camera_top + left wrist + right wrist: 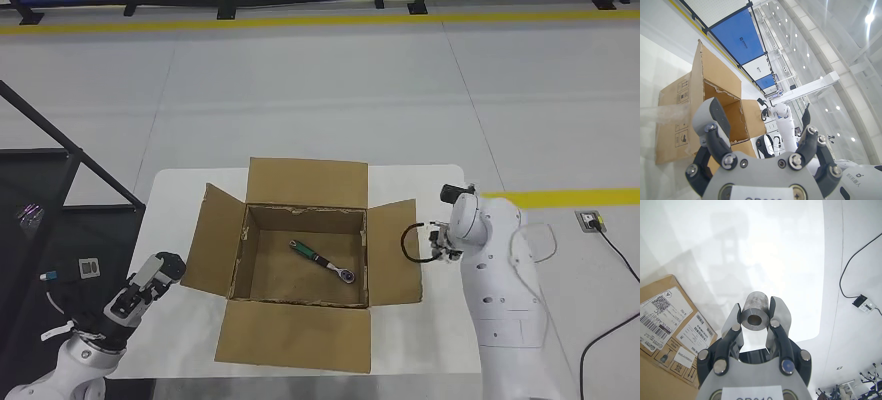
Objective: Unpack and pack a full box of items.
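Note:
An open cardboard box (306, 182) stands in the middle of the white table (420, 340) with all its flaps folded out. A green-handled ratchet wrench (322, 258) lies on the box floor. My right gripper (755, 303) is shut on a short hollow metal cylinder (756, 309), held above the table just beyond the box's right flap (668, 321). In the top view the right gripper (440, 245) sits beside that flap. My left gripper (761, 106) is open with nothing in it, raised at the box's left side (715, 91); from above, the left gripper (168, 265) is near the left flap.
A black frame (40, 200) stands left of the table. A power socket with a black cable (864, 304) lies on the floor to the right. Bare table surface (762, 256) spreads right of the box.

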Robot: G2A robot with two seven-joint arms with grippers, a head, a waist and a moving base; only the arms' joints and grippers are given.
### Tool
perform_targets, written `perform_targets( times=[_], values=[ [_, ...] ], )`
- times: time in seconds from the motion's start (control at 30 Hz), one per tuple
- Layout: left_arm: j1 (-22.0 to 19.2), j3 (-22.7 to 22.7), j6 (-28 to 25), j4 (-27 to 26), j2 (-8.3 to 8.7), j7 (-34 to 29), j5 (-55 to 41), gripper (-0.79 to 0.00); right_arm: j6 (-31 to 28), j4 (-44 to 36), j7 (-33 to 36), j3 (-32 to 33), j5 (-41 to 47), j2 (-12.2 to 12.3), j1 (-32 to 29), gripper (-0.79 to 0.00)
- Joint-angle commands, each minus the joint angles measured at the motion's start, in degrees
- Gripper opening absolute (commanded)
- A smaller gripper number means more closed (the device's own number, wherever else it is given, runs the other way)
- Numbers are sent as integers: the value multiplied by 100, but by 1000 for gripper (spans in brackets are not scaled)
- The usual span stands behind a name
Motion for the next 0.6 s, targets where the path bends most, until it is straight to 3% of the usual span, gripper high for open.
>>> perform_targets(
  times=[0.0, 0.57],
  values=[
    [0, 0, 0, 0, 0, 0, 0, 0, 31, 81, -56, -33, 49, -5, 18, -785],
    [0, 0, 0, 0, 0, 0, 0, 0, 388, 863, -323, -560, 155, -121, 477, -785]
  ],
)
